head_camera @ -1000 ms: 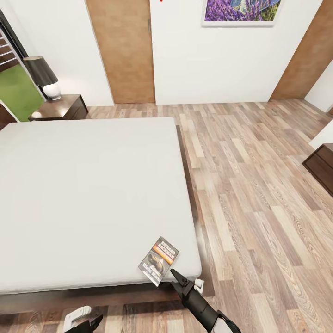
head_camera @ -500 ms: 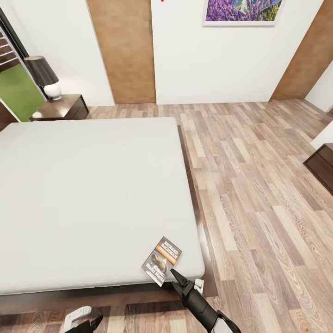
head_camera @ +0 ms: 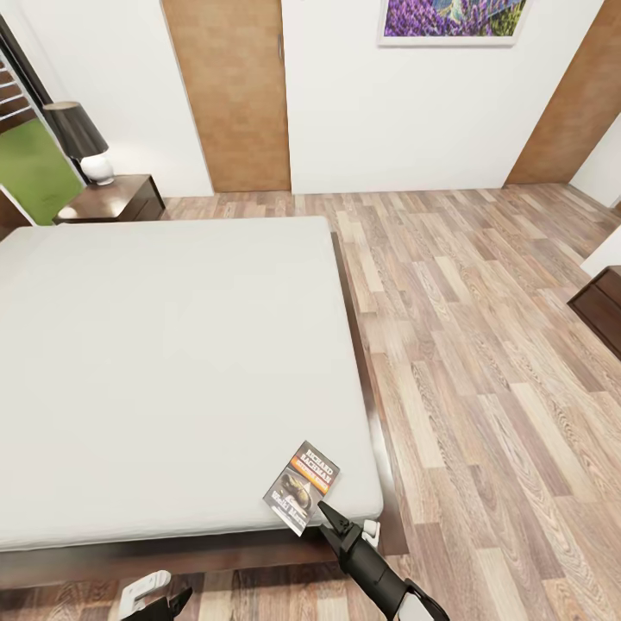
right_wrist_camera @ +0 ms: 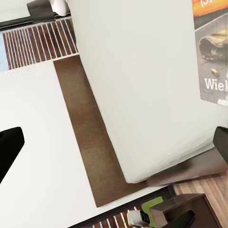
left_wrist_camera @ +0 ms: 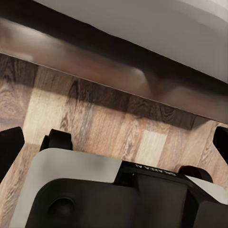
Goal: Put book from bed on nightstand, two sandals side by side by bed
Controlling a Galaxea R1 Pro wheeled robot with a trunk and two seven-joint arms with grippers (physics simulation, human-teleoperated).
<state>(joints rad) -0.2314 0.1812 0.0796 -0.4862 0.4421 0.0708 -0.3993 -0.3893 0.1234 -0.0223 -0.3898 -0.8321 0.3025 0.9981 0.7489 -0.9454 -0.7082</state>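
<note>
The book [head_camera: 301, 487], dark with white lettering and an orange band, lies flat near the front right corner of the bed [head_camera: 172, 362]. My right gripper [head_camera: 330, 515] hovers at the mattress edge just right of the book, open and holding nothing. In the right wrist view the book [right_wrist_camera: 212, 57] lies on the pale mattress [right_wrist_camera: 137, 80] ahead of the spread right gripper [right_wrist_camera: 114, 147]. My left gripper [head_camera: 162, 603] hangs low in front of the bed frame; its fingers stand apart in the left wrist view [left_wrist_camera: 114, 142]. A nightstand [head_camera: 116, 198] stands at the far left by the bed's head. The sandals are out of view.
A black-shaded lamp [head_camera: 82, 142] sits on the nightstand. Wood-plank floor [head_camera: 483, 362] runs along the bed's right side. A dark wooden cabinet [head_camera: 599, 310] stands at the right edge. Brown doors [head_camera: 233, 95] and a framed picture [head_camera: 448, 19] line the far wall.
The whole picture has shifted slightly, so the camera moved a little. The book and both grippers keep their places relative to the bed.
</note>
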